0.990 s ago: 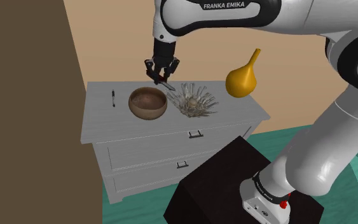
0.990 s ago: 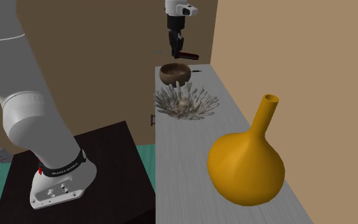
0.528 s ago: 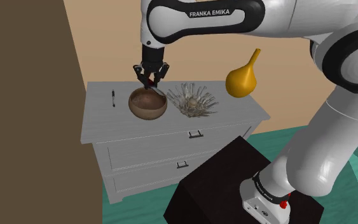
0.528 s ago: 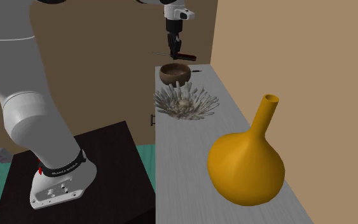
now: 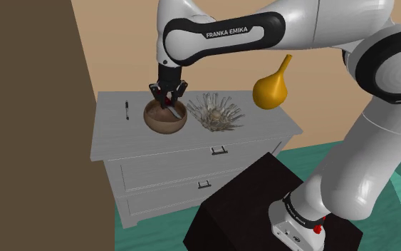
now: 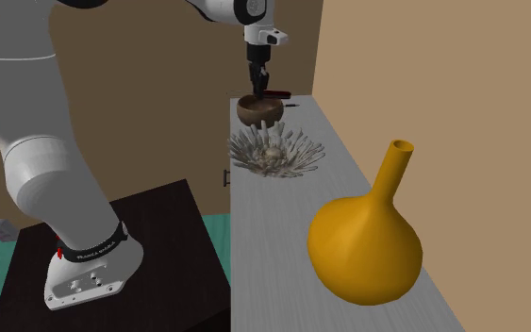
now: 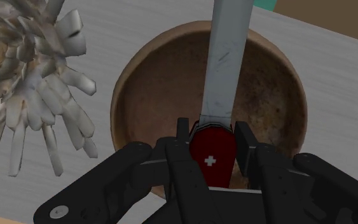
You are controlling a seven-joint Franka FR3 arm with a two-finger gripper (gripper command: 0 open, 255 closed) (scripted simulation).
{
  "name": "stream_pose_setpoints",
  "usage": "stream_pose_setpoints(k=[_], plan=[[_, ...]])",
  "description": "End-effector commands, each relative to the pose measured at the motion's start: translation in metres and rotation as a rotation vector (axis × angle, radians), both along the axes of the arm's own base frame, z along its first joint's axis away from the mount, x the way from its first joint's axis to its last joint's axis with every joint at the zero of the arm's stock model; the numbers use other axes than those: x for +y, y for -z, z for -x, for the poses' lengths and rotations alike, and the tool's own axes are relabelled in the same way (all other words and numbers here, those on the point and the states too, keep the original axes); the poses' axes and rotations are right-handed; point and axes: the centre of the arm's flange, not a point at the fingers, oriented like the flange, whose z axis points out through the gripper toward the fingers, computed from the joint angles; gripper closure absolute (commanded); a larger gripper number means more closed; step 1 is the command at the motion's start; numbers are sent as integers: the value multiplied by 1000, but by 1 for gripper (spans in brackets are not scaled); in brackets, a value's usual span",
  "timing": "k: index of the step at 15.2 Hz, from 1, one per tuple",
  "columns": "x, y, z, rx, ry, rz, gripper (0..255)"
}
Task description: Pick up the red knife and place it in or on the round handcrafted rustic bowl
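Note:
A round brown bowl [image 5: 166,118] stands on the grey dresser top [image 5: 113,132]. My gripper [image 5: 167,95] hangs just above its rim, shut on the red knife. In the wrist view the fingers [image 7: 182,137] clasp the red handle [image 7: 210,158], which bears a white cross, and the grey blade [image 7: 226,63] stretches away across the bowl's hollow [image 7: 165,95]. From the second exterior view the gripper [image 6: 257,85] sits low over the bowl [image 6: 259,111], with the knife's handle [image 6: 277,93] sticking out to that view's right.
A spiky pale ornament [image 5: 216,112] stands right beside the bowl. A yellow gourd vase [image 5: 271,87] is farther along the dresser top, and a dark pen [image 5: 127,110] lies on the bowl's other side. A brown panel [image 5: 28,121] rises at the shoulder view's left.
The gripper carried the knife towards the shoulder view's left, from above the bowl's right side to over its middle, and came down close to the rim.

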Motion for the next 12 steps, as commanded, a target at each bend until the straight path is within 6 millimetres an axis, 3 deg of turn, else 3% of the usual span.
stream_pose_setpoints(k=[1,9,10,12], plan=[[0,13,0,0,0,0,255],[0,13,0,0,0,0,255],[0,13,0,0,0,0,0],[0,13,0,0,0,0,0]])
